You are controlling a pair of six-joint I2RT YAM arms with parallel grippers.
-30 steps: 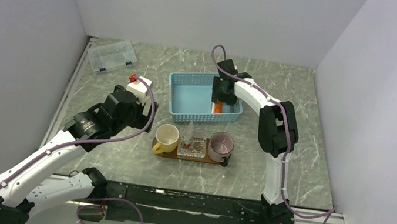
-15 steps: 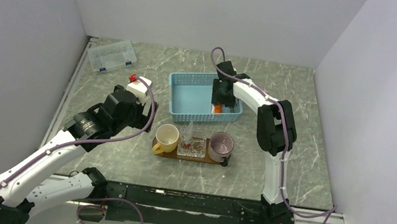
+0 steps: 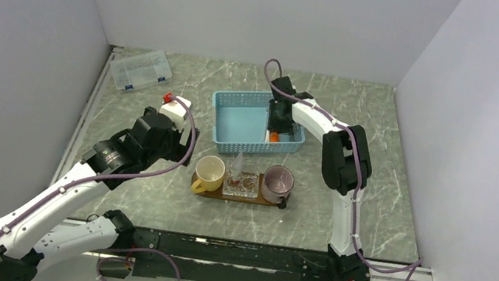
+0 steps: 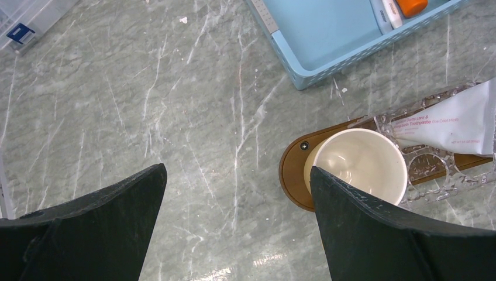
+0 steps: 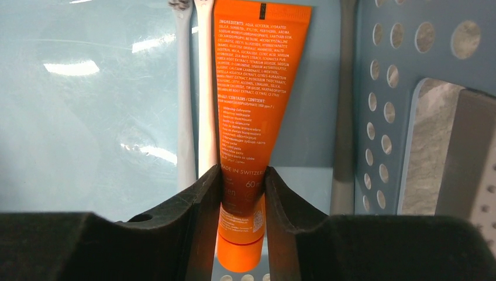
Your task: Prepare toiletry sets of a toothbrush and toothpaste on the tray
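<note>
Orange, glossy, flat-ended tube lies pinched in the right pincer.

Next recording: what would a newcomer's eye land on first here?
The bright orange toothpaste tube, pinched near its cap by the right gripper, inside the light-blue mesh basket beside a thin white toothbrush. Next, the dark brown oblong tray nearer the arms, carrying a cream mug, with the left gripper open above the marble-look table beside it.
</note>
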